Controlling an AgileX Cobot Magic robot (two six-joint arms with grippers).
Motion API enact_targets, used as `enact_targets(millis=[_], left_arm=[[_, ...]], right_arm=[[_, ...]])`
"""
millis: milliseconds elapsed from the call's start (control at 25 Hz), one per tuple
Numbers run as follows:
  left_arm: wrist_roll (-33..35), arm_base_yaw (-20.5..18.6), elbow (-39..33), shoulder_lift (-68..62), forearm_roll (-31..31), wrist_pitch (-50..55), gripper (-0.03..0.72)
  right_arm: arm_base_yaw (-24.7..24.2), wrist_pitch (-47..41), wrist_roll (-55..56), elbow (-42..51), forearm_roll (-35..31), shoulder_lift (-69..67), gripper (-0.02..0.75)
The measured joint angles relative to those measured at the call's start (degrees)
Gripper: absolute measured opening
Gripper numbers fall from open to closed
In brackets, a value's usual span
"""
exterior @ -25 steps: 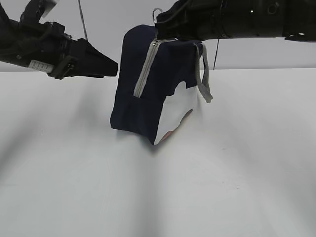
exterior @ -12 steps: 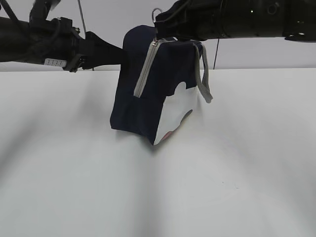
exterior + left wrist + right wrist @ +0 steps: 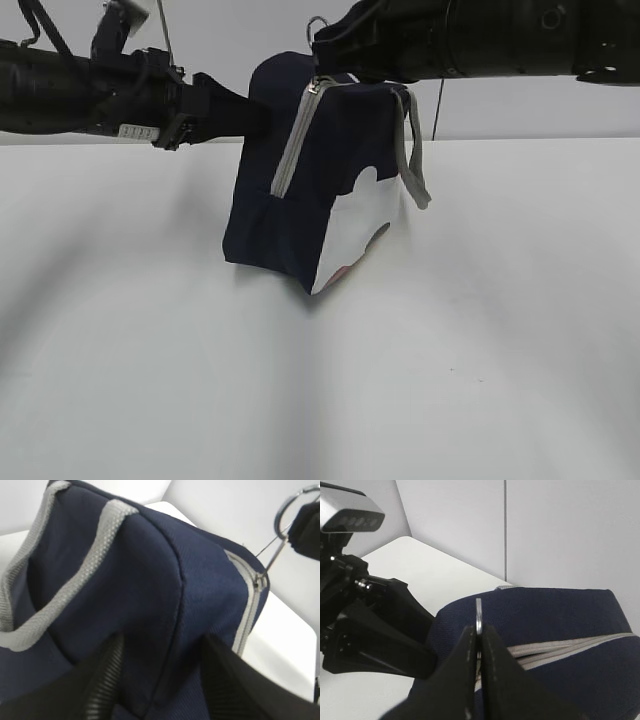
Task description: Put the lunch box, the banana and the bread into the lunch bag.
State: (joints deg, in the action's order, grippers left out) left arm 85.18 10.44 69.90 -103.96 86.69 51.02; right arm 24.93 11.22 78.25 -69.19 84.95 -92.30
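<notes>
Partly unzipped lunch bag (image 3: pixel 300 190) hides its contents; right gripper (image 3: pixel 479 640) pinches zipper ring (image 3: pixel 292 507).

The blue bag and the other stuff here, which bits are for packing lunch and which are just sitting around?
For the job:
- lunch bag, partly unzipped and tipped on one edge
- right gripper, pinching the zipper's metal ring
- left gripper, fingers either side of the bag's end

Just there:
- white table

No lunch box, banana or bread shows.

Our left gripper (image 3: pixel 250 116) reaches in level from the left, fingers spread; our right gripper (image 3: pixel 478 642) comes from the right, fingers pinched tight.
</notes>
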Motion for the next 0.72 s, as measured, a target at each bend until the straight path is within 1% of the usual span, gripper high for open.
enact_targets(millis=[160,320,400,440,520,560,600,720], left_arm=[[0.0,0.2,0.1,-0.5,0.4,0.5,0.337],[0.0,0.7,0.3,-0.5,0.4,0.5,0.300],[0.0,1.0,0.3,-0.5,0.4,0.4,0.252],[0.0,1.1,0.3,-0.5,0.4,0.4,0.207],[0.0,1.2,0.3,-0.6,0.4,0.3,0.079],[0.1,1.3,0.3,-0.6,0.3,0.2,0.041],[0.1,1.3,0.3,-0.6,0.2,0.2,0.017],[0.1,1.4,0.3,-0.6,0.2,0.2,0.006]], right_arm=[[0.0,0.0,0.0,0.0,0.0,0.0,-0.016],[0.0,0.0,0.0,0.0,0.0,0.0,-0.016],[0.0,0.0,0.0,0.0,0.0,0.0,-0.016],[0.0,0.0,0.0,0.0,0.0,0.0,-0.016],[0.0,0.0,0.1,0.0,0.0,0.0,-0.016],[0.0,0.0,0.1,0.0,0.0,0.0,-0.016],[0.0,0.0,0.1,0.0,0.0,0.0,-0.016],[0.0,0.0,0.1,0.0,0.0,0.0,-0.016]])
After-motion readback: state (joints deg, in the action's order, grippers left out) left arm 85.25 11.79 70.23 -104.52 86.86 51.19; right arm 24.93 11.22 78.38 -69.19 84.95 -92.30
